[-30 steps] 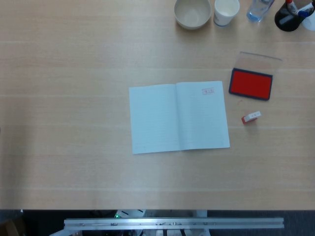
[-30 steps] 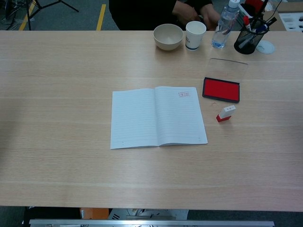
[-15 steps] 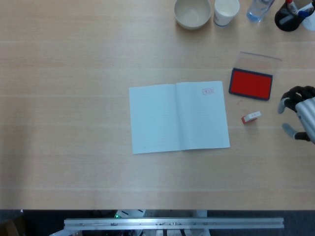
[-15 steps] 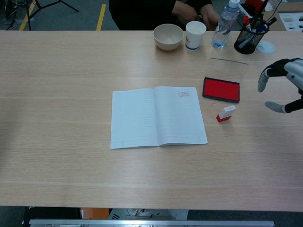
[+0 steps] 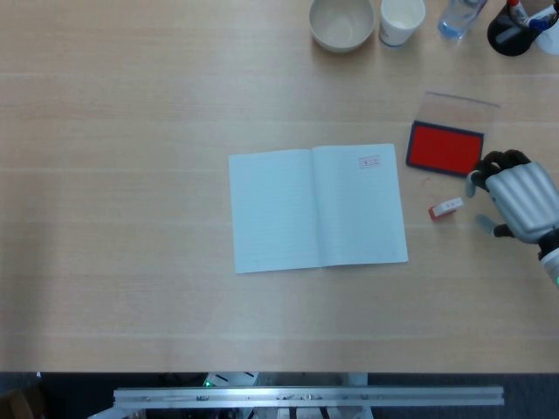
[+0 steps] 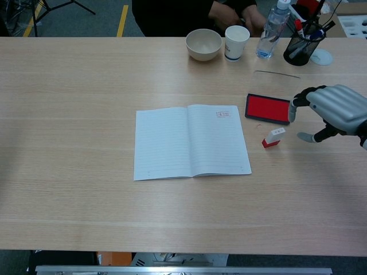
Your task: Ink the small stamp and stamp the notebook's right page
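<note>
An open notebook [image 5: 316, 208] [image 6: 190, 141] lies mid-table, with one small red print near the top of its right page [image 5: 369, 161] [image 6: 223, 114]. The small stamp [image 5: 445, 208] [image 6: 273, 137], white with a red end, stands upright right of the notebook. Behind it sits the red ink pad [image 5: 445, 149] [image 6: 268, 108], lid open. My right hand [image 5: 517, 197] [image 6: 331, 111] hovers just right of the stamp, fingers apart, holding nothing. The left hand is out of sight.
At the far edge stand a beige bowl [image 5: 341, 23] [image 6: 203, 44], a paper cup [image 5: 401, 19] [image 6: 237, 42], a water bottle [image 6: 271, 28] and a black pen holder [image 6: 302, 47]. A person sits behind the table.
My right hand came in from the right edge and moved left toward the stamp. The stamp, pad and notebook have not moved.
</note>
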### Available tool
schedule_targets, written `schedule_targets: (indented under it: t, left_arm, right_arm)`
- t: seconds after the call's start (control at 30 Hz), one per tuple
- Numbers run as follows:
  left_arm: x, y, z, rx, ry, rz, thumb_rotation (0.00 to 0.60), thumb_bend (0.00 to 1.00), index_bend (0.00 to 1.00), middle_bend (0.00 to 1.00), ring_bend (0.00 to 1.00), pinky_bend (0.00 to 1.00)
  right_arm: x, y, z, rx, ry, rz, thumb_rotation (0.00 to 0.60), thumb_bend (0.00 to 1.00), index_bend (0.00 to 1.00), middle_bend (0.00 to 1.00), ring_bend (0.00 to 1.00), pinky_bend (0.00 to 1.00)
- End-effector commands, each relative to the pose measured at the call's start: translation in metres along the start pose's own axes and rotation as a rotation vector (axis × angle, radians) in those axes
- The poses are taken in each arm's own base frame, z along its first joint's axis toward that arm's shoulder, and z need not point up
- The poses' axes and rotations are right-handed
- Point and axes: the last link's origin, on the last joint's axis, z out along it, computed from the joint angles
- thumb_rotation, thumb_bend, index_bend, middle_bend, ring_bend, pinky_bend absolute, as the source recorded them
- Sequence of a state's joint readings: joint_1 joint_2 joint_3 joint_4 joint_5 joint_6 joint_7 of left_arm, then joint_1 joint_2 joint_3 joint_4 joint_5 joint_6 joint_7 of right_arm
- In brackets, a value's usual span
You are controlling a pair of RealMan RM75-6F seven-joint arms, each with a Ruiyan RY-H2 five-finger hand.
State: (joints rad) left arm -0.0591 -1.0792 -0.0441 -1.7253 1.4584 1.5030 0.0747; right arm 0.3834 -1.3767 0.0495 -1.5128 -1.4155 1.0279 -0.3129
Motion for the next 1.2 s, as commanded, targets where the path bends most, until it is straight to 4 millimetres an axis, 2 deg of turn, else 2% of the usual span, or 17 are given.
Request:
schedule_targets:
  t: [0.03,0.4,0.97,1.2]
  left_arm:
    - [0.0,0.0,0.0,0.001,0.001,-0.001,0.6,0.26,0.13,0.14,0.11,0.08]
    - [0.001,-0.001,0.001,0.008,0.002,-0.003,0.6,0.26,0.13,0.14,0.11,0.08]
    - [0.001,-0.007,-0.001,0.023,0.006,-0.006,0.6,0.26,0.13,0.14,0.11,0.08]
    - [0.001,-0.009,-0.001,0.029,0.006,-0.007,0.6,0.26,0.13,0.14,0.11,0.08]
  right_arm:
    - [-0.006,-0.002,0.011,0.006,-0.013,-0.016,0.6,0.2,0.49,0.39,0.24,0.24]
    - [-0.013,-0.011,0.032,0.029,-0.029,-0.046,0.6,0.2,0.49,0.39,0.24,0.24]
    - [-0.019,-0.017,0.038,0.031,-0.074,-0.064,0.6,0.2,0.49,0.39,0.24,0.24]
    - [-0.02,-0.019,0.041,0.03,-0.08,-0.06,0.6,0.21,0.52,0.39,0.24,0.24]
